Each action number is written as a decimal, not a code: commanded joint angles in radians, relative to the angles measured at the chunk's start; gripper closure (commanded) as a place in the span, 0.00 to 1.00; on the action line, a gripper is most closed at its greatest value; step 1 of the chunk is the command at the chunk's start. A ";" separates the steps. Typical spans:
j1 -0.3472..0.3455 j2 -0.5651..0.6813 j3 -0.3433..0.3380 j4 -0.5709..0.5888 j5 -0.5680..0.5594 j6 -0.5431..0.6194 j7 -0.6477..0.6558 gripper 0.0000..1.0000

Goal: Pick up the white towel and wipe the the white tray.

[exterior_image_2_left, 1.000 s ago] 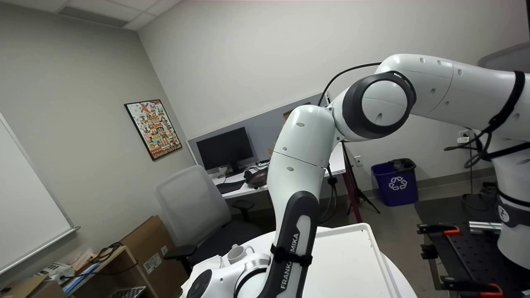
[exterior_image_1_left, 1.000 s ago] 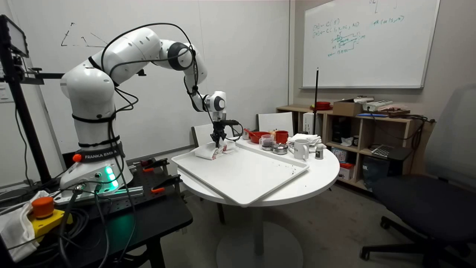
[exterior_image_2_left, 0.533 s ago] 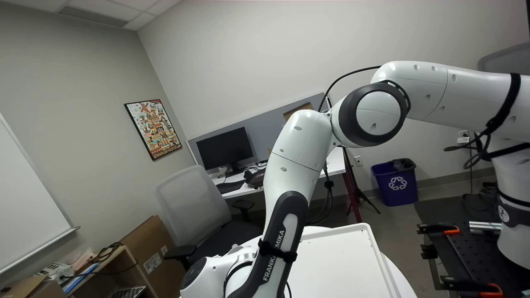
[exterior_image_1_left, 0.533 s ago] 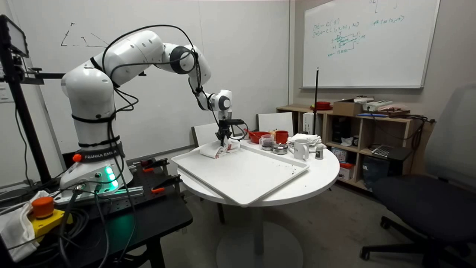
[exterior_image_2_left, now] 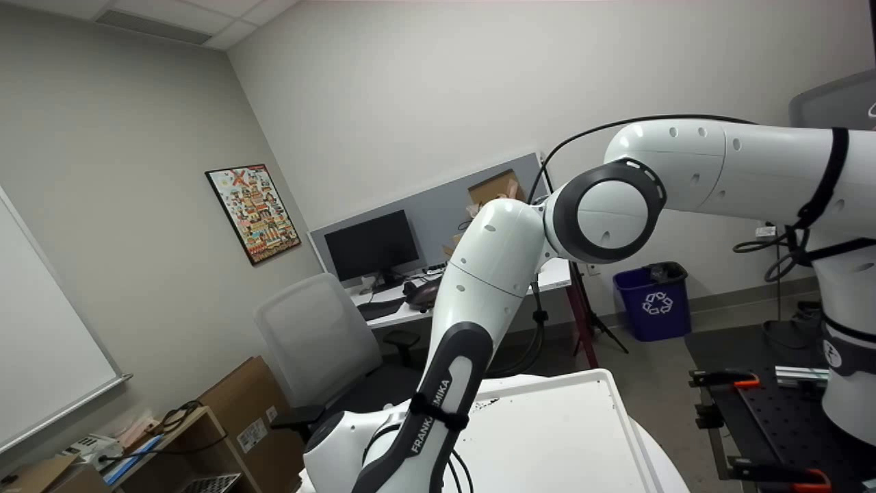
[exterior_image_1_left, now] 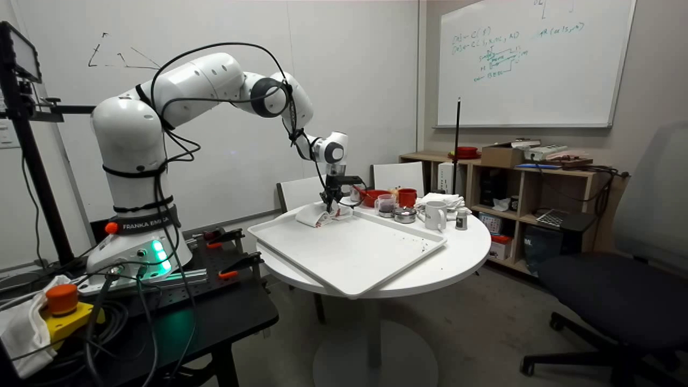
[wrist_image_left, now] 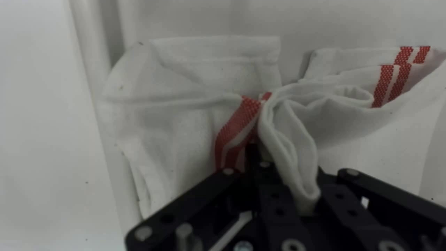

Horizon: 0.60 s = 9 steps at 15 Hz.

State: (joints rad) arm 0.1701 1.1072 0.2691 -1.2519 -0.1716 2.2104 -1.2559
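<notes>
The towel (wrist_image_left: 230, 80) lies bunched on the tray (exterior_image_1_left: 349, 263), at its rim, with a fold gripped in the pincer (wrist_image_left: 289, 164). The wrist view shows that fold and the red stripes (wrist_image_left: 233, 130) up close; an exterior view, where the pincer is out of sight, shows a blue bin (exterior_image_2_left: 653, 311) with something dark inside. On the table (exterior_image_1_left: 467, 250), a clear cup (exterior_image_1_left: 385, 203) has dark contents; the inside of the mug (exterior_image_1_left: 434, 216) is hidden.

Towel (wrist_image_left: 195, 122): bunched, marked with red
Gripper (wrist_image_left: 296, 174): clamped on the towel's fold
Tray (wrist_image_left: 216, 17): partly covered by the towel
</notes>
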 commanded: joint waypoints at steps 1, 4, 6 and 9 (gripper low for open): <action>-0.020 0.036 0.002 0.062 0.038 0.007 -0.024 0.98; -0.039 0.023 -0.008 0.040 0.036 0.046 -0.019 0.98; -0.053 0.008 -0.016 0.018 0.032 0.080 -0.014 0.98; -0.085 -0.016 -0.020 -0.024 0.033 0.138 -0.017 0.98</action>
State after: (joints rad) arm 0.1098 1.1206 0.2572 -1.2301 -0.1580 2.2939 -1.2559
